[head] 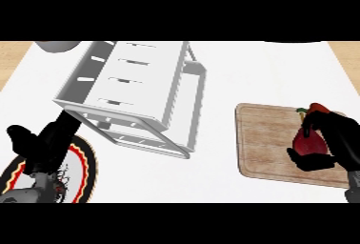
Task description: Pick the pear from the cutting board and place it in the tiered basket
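Note:
A red pear point(310, 142) with a green stem lies on the wooden cutting board point(264, 138) at the right. My right hand point(336, 138) covers it from the right, with fingers curled over its top and the thumb under its lower side. The white tiered basket point(134, 90) stands at the upper left of the white counter. My left hand point(32, 143) rests at the lower left, fingers up, holding nothing.
A round plate point(81, 167) with a red, yellow and black rim lies under my left forearm at the lower left. A grey bowl point(57, 45) shows at the top left edge. White countertop lies between the basket and the board.

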